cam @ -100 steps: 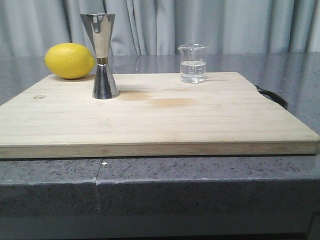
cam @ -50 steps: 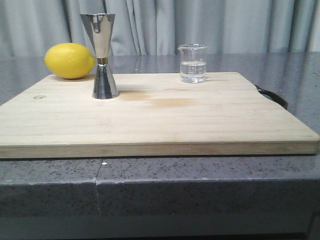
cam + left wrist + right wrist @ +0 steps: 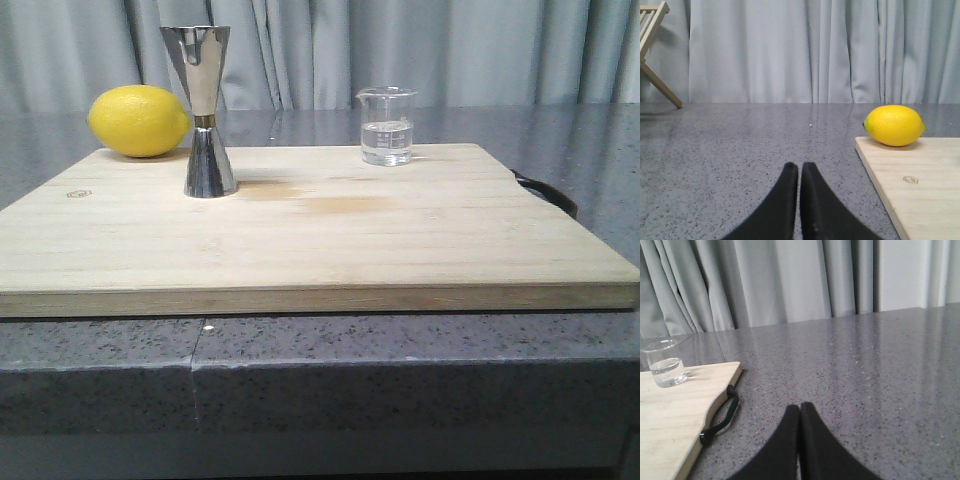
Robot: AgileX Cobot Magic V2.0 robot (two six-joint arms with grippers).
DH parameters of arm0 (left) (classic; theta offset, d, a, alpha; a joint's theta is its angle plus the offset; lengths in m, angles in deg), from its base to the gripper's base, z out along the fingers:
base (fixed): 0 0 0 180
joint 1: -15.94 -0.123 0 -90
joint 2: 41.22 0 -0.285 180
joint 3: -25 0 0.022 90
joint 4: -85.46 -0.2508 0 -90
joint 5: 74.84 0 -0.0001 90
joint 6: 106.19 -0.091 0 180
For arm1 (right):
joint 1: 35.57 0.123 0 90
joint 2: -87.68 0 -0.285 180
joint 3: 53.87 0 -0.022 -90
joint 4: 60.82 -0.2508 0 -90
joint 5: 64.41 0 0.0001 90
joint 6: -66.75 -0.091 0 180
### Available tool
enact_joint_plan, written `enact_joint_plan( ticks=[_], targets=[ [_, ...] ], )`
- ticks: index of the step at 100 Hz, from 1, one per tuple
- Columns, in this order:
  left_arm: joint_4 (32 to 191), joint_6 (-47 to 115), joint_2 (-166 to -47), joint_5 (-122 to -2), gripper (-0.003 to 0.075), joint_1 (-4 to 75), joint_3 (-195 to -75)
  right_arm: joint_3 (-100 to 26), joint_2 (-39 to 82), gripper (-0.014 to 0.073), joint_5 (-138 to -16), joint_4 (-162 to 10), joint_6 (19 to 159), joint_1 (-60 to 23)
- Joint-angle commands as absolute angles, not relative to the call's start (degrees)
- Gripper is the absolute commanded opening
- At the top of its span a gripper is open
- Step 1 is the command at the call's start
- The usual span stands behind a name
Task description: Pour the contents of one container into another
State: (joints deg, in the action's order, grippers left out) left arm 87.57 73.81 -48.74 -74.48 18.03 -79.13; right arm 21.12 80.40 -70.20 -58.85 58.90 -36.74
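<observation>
A small clear glass beaker (image 3: 386, 127) with white marks and some clear liquid stands near the back right of the wooden board (image 3: 300, 235); the right wrist view also shows the beaker (image 3: 664, 363). The tall steel hourglass jigger (image 3: 206, 110) with a gold band at its waist stands upright at the board's back left. My left gripper (image 3: 800, 166) is shut and empty over the grey counter, left of the board. My right gripper (image 3: 800, 408) is shut and empty over the counter, right of the board. Neither gripper shows in the front view.
A yellow lemon (image 3: 138, 121) lies at the board's back left corner, beside the jigger. A black strap handle (image 3: 722, 417) hangs off the board's right edge. A wooden rack (image 3: 655, 55) stands far off past the left gripper. Grey curtains hang behind the counter.
</observation>
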Motion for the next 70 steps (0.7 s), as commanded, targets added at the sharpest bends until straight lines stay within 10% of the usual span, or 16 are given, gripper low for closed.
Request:
enact_joint_plan(
  ticks=[1,70],
  targets=[
    [87.8,73.8,-48.2,-77.3,-0.0019,17.9,-84.5,14.2,79.9,-0.0075,-70.3,-58.2,59.0,-37.0],
    [87.4,73.8,-71.3,-69.1,-0.0019,17.9,-107.4,-8.8,55.9,-0.0075,-79.1,-57.2,62.6,-37.0]
  ],
)
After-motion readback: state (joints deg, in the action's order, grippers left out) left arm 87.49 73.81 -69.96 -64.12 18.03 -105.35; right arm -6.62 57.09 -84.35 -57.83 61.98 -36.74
